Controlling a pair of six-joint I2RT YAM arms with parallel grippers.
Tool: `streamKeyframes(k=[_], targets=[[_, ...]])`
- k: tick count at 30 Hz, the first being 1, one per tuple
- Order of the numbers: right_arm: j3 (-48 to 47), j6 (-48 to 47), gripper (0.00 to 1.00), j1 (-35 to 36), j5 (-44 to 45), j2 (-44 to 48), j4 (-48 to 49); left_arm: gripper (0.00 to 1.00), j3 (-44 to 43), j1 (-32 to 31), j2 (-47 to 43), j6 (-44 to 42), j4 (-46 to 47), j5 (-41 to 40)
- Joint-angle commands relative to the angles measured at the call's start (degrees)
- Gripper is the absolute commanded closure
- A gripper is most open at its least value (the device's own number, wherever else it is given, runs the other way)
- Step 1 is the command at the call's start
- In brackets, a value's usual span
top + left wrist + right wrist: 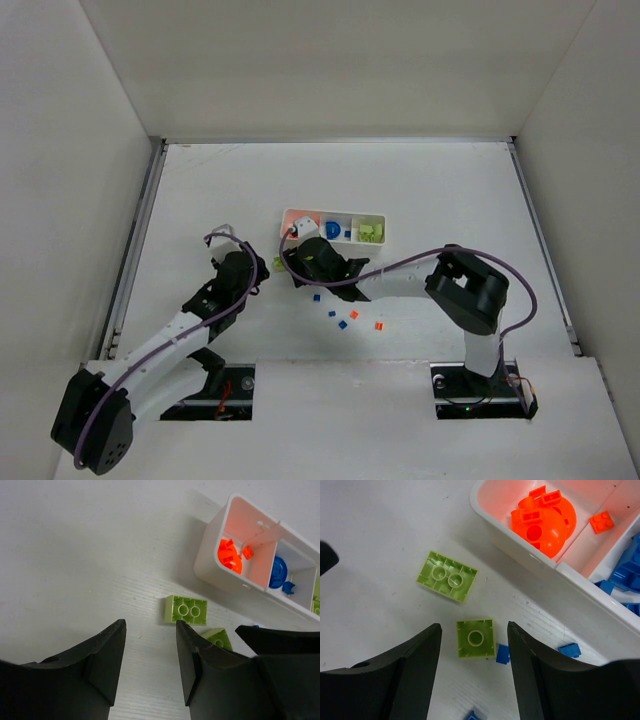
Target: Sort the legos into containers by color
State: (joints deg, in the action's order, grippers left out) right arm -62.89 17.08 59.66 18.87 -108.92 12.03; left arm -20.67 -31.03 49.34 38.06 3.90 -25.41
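1. Step in hand: the right gripper (473, 628) hangs with its jaws spread around a green square plate (476, 638). The plate lies on the table between the fingers and touches neither. Treat this as the approach to a pick.
2. The left gripper (150, 625) is also spread, with nothing between its fingers. A longer green brick (186, 610) lies just ahead of one fingertip.
3. Next move, as judged: lower the right jaws and close them on the plate. A small blue piece (503, 653) sits just beside the plate, toward the finger nearer the tray (520, 555). Keep it out of the pinch.
4. Then carry the plate to the green compartment (386, 222), at the tray's end farthest from the orange one.
5. Only the right wrist view shows the plate centred between the jaws. Only the top view shows the loose bricks (342, 325) behind that gripper.
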Motion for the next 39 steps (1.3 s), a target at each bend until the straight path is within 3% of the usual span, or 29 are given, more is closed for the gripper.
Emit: streamKeyframes(k=[1, 7, 11, 20, 28, 33, 39], targets=[[-2.9, -0.9, 0.4, -0.2, 0.4, -1.6, -0.4, 0.58, 1.9, -0.2, -2.5, 2.0, -2.8, 0.4], [-3.7, -0.6, 0.46, -0.1, -0.3, -3.0, -1.7, 0.55, 3.0, -0.7, -2.5, 2.5, -3.3, 2.0], [-3.7, 0.1, 0.6, -0.1, 0.1, -2.4, -1.8, 0.54, 2.6, -1.0, -1.9, 2.5, -3.3, 2.4], [1.1, 2.3, 0.66, -0.3, -0.3, 10.8, 0.9, 0.46, -0.3, -4.5, 2.0, 0.4, -2.2, 3.9], [7.3, 3.8, 0.65, -11.7, 1.5, 20.2, 1.0, 0.44, -3.3, -6.4, 10.2, -1.8, 2.9, 3.6], [8.8, 6.3, 0.65, -19.7, 2.4, 19.4, -0.3, 0.43, -5.0, -6.5, 12.7, -3.3, 4.4, 2.5], [8.8, 6.9, 0.65, -22.0, 2.8, 16.3, -0.9, 0.42, -6.8, -7.5, 16.9, -4.6, 4.7, 1.3]])
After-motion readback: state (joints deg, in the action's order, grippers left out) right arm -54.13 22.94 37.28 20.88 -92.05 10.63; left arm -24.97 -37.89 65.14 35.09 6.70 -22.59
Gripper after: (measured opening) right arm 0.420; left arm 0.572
